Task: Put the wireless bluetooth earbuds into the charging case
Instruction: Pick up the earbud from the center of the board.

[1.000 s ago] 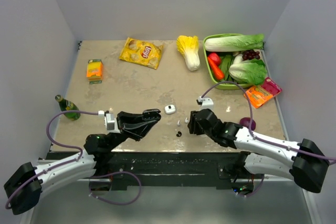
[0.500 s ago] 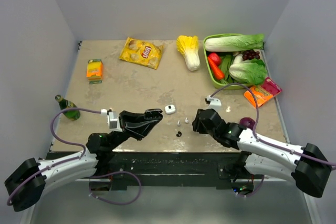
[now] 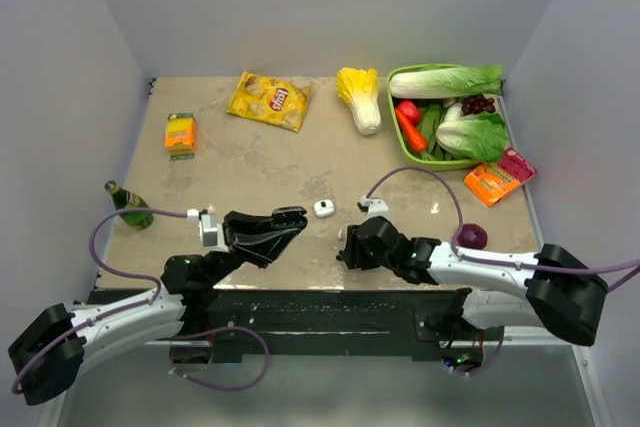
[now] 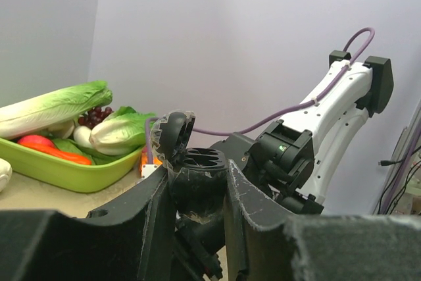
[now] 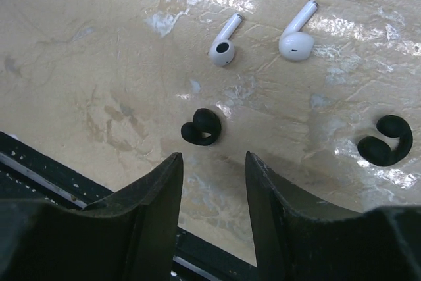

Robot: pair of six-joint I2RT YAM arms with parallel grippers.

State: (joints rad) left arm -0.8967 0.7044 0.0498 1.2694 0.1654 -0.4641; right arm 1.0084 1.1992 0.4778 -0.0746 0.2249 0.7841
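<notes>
1. Counter (image 3: pixel 260 167): one, beige, carrying everything below.
2. Tub (image 4: pixel 79 177): one, green, filled with vegetables, at the far right corner. It is clutter, well apart from the work.
3. Other clutter, one of each and none in the way: crisp bag (image 3: pixel 270 100), cabbage (image 3: pixel 360 97), orange box (image 3: pixel 181 133), bottle (image 3: pixel 128 205).
4. Left pincer (image 4: pixel 197 185): one, pinching the black case and holding it up off the counter. This is probably to present it to the other arm.
5. Right pincer (image 5: pixel 214 162): one, spread and empty, hanging low over the counter's near edge. Its gap sits just short of one black bud, apparently lined up to pick it.
6. Black case (image 4: pixel 191 162): one, lid hinged open with the wells exposed and nothing visible in them. It looks ready to receive buds.
7. White case (image 3: pixel 323 209): one, resting on the counter just beyond the buds. Its lid state cannot be made out.
8. White buds (image 5: pixel 223 44): two, lying side by side with stems pointing the same way, on the bare counter.
9. Black buds (image 5: pixel 200 127): two, well apart. One lies just ahead of the right pincer and the other off to the side. All four buds are loose on the counter.
</notes>
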